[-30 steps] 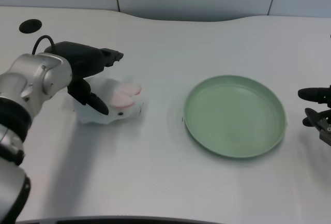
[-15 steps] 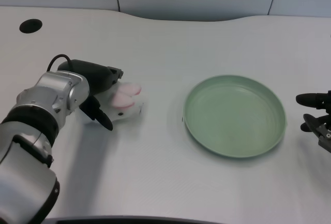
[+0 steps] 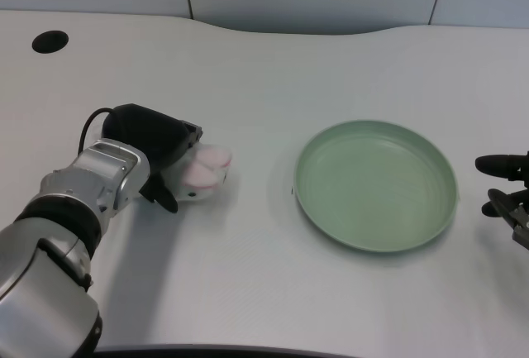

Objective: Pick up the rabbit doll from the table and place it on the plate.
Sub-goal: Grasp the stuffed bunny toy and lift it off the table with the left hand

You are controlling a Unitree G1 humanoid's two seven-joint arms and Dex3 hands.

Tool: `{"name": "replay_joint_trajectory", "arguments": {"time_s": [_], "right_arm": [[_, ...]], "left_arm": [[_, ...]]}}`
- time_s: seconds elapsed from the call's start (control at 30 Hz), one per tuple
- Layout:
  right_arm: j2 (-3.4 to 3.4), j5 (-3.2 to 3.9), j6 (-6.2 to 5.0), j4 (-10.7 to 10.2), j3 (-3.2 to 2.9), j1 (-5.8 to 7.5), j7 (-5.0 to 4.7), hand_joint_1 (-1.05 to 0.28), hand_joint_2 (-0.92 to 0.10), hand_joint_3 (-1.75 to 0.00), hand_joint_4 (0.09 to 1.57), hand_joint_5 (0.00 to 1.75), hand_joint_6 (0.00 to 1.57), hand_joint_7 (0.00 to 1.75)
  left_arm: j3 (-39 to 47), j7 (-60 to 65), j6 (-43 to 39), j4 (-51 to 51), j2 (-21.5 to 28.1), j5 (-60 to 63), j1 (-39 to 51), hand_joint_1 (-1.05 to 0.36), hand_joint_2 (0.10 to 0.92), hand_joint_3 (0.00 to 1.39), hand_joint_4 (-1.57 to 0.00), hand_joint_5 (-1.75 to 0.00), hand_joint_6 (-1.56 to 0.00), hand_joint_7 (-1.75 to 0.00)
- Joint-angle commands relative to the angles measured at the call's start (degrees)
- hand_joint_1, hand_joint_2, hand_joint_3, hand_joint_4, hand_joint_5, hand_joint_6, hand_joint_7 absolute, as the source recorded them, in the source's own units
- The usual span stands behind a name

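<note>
The white rabbit doll (image 3: 203, 173) with pink ears lies on the table left of centre. My left hand (image 3: 153, 145) lies low over it from the left and covers most of its body. The fingers curl over its far side and the thumb (image 3: 164, 198) is at its near side; the hand is closing but does not yet grip the doll, which still rests on the table. Only the head and pink ears show past the hand. The green plate (image 3: 376, 186) sits empty to the right, about a hand's width from the doll.
A black round hole (image 3: 50, 41) marks the table's far left corner. My right hand (image 3: 508, 188) rests at the right edge, just beyond the plate. The table's curved back edge meets a grey wall.
My left hand has come down and drawn in around the doll, with fingers and thumb closing on it. The forearm has swung lower and nearer. The doll's ears have shifted slightly toward me.
</note>
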Motion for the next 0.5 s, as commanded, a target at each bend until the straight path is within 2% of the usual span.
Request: {"name": "replay_joint_trajectory", "arguments": {"time_s": [0.03,0.07,0.13,0.17,0.2,0.23,0.3,0.33,0.37,0.43,0.5], "right_arm": [[-0.87,1.31,-0.08,-0.2,-1.02,0.47,0.78,-0.24,-0.92,-0.34,0.47,1.19,0.66,0.52],[-0.86,1.51,0.04,-0.3,-1.15,0.43,1.00,-0.25,-0.92,-0.35,0.46,1.22,0.65,0.53],[-0.74,2.66,0.31,-0.3,-1.64,0.30,1.78,-0.25,-0.92,-0.35,0.44,1.28,0.64,0.58],[-0.72,2.95,0.39,-0.3,-1.76,0.27,1.97,-0.25,-0.92,-0.35,0.43,1.30,0.63,0.60],[-0.74,3.14,0.43,-0.3,-1.80,0.26,2.07,-0.25,-0.92,-0.35,0.43,1.32,0.63,0.61],[-0.89,3.01,0.13,-0.2,-1.74,0.27,2.08,-0.25,-0.92,-0.36,0.43,1.32,0.62,0.62],[-1.02,2.70,-0.44,0.2,-1.67,0.16,1.96,-0.26,-0.92,-0.36,0.43,1.34,0.62,0.64],[-1.00,2.49,-0.61,0.4,-1.61,0.06,1.82,-0.27,-0.92,-0.37,0.42,1.34,0.62,0.65],[-0.96,2.38,-0.66,0.6,-1.59,-0.02,1.71,-0.27,-0.92,-0.37,0.41,1.35,0.60,0.68],[-0.97,2.21,-0.60,0.6,-1.45,-0.09,1.71,-0.27,-0.92,-0.37,0.41,1.37,0.59,0.71],[-1.00,2.08,-0.50,0.6,-1.33,-0.12,1.79,-0.27,-0.92,-0.39,0.40,1.36,0.56,0.72]], "left_arm": [[0.7,2.6,-0.7,0.6,0.2,-0.6,1.3,-0.47,0.817,0.00,-0.30,-0.84,-0.78,-0.06],[0.8,3.1,-0.7,0.6,0.1,-0.6,1.3,-0.45,0.820,0.00,-0.31,-0.91,-0.82,-0.07],[1.0,6.3,-1.2,0.6,0.1,-0.4,1.8,-0.41,0.826,0.00,-0.36,-1.09,-0.88,-0.16],[1.0,7.4,-1.3,0.7,0.0,-0.3,1.9,-0.38,0.841,0.00,-0.39,-1.19,-0.83,-0.37],[1.1,8.1,-1.4,0.7,0.0,-0.2,2.0,-0.37,0.850,0.00,-0.40,-1.25,-0.71,-0.66],[1.3,8.1,-1.5,0.8,-0.1,-0.4,1.9,-0.36,0.854,0.00,-0.41,-1.27,-0.66,-0.77],[0.8,9.6,-1.7,0.9,-0.3,0.3,1.8,-0.31,0.853,0.00,-0.46,-1.45,-0.58,-1.08],[0.3,10.6,-1.8,0.9,-0.3,1.0,1.6,-0.27,0.819,0.00,-0.63,-1.56,-0.63,-1.12],[-0.1,11.4,-1.9,0.9,-0.3,1.5,1.4,-0.24,0.816,0.00,-0.70,-1.65,-0.67,-1.16],[-0.3,10.9,-2.0,1.0,-0.4,1.7,0.9,-0.22,0.815,0.01,-0.76,-1.73,-0.69,-1.20],[-0.2,9.9,-1.9,1.1,-0.6,1.4,0.3,-0.23,0.837,0.01,-0.84,-1.74,-0.75,-1.11]]}}
